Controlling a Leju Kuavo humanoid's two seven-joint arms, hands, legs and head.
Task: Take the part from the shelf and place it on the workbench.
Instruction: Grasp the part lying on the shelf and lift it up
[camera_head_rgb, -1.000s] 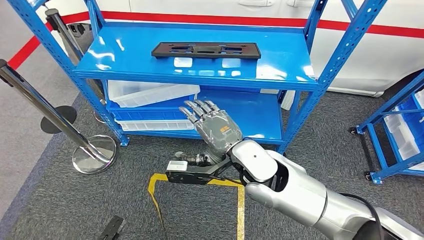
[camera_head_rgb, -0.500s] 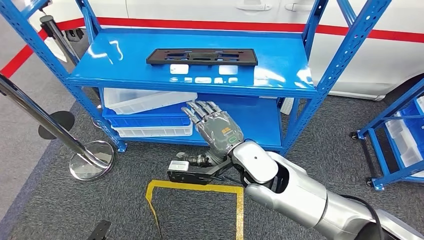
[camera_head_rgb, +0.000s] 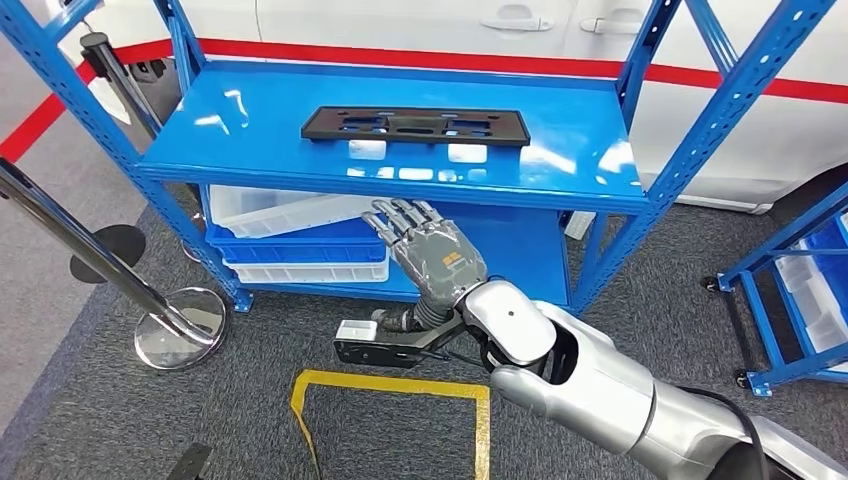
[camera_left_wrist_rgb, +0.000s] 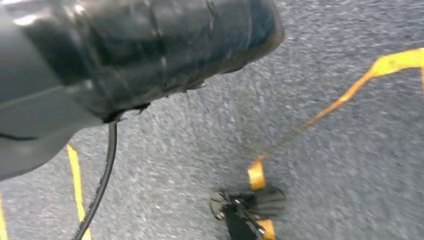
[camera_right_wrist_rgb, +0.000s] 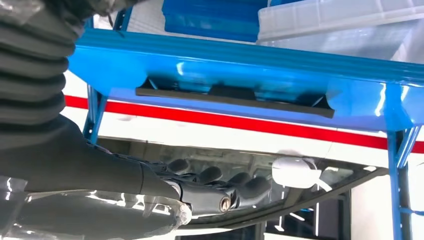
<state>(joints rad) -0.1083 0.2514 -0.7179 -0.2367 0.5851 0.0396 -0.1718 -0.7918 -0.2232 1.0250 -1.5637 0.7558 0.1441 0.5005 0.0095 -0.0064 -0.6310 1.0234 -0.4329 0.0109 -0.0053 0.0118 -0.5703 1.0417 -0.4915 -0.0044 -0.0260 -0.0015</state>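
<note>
Reaching for the part on the shelf

The right hand (camera_head_rgb: 432, 258) is hanging in front of the blue shelf (camera_head_rgb: 250, 120), fingers apart, holding nothing. The black part (camera_head_rgb: 415, 125) is lying above and beyond it. Next, I think, it needs lifting higher.

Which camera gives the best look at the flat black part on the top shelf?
The head view: the black part lies flat on the blue shelf, seen from above with its whole outline and cutouts. The right wrist view shows it edge-on as a thin dark strip, upside down. The left wrist view looks at the grey floor.
</note>
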